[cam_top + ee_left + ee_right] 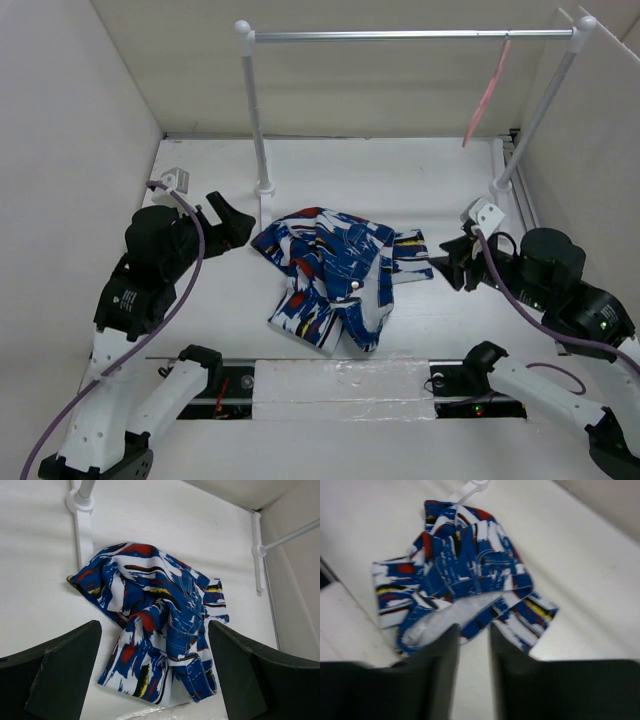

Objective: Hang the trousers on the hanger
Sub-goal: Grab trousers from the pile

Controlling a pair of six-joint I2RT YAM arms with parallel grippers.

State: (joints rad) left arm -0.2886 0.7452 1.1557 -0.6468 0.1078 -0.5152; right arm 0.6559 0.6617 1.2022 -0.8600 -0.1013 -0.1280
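Note:
The trousers [335, 270] lie crumpled in a heap on the white table, blue-and-white print with red, black and yellow streaks, a small waist button showing. They also show in the left wrist view [160, 620] and the right wrist view [465, 575]. The pink hanger [487, 95] hangs from the right end of the silver rail, far from both grippers. My left gripper [235, 225] is left of the heap, wide open and empty [154, 625]. My right gripper [450, 262] is just right of the heap, its fingers a narrow gap apart with nothing between them [473, 627].
The silver rail [410, 35] spans the back on two white posts; the left post's base [265, 186] stands just behind the trousers, the right post's base [500, 183] behind my right gripper. White walls enclose three sides. A shiny taped strip [345, 378] runs along the near edge.

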